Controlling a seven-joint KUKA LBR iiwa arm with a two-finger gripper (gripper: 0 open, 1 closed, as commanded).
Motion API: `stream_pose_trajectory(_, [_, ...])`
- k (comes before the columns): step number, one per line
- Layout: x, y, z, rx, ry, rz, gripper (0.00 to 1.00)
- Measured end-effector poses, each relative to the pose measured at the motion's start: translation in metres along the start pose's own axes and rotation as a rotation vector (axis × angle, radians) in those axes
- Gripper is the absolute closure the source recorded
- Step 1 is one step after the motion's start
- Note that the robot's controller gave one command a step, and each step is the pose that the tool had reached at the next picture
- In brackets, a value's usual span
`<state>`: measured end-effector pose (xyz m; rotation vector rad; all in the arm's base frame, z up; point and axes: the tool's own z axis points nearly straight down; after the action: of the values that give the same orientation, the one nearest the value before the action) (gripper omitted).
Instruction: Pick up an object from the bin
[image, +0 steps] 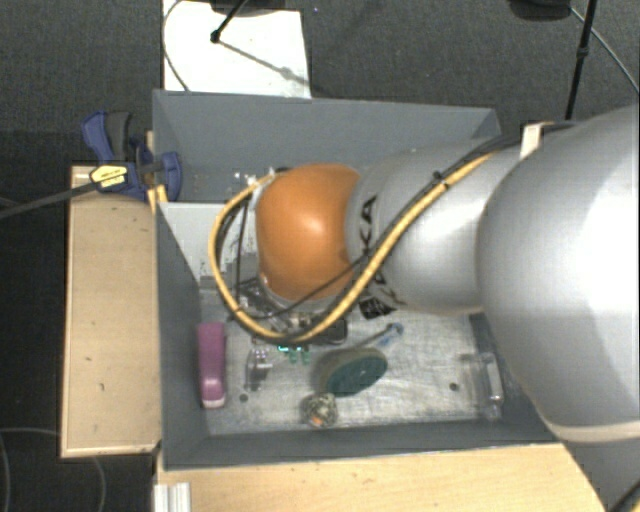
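My gripper shows as a dark body under the arm's orange cover, low over the bin's left-middle floor. Just below it lies a small metal clip-like piece. Right of that piece, a dark green round disc with a grey rim rests on the floor. A pink-purple oblong block lies along the left wall, apart from the gripper. A small mottled ball-like thing sits near the front wall. I see nothing held.
A blue pen-like stick pokes out from under the arm, right of the gripper. A clear plastic piece lies at the bin's right end. The arm covers the bin's back and middle.
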<state>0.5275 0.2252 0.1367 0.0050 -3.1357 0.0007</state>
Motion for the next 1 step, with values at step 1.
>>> stream_pose_trajectory(1, [0.0029, -0.1060, 0.0476, -0.001, -0.018, -0.383, 0.00])
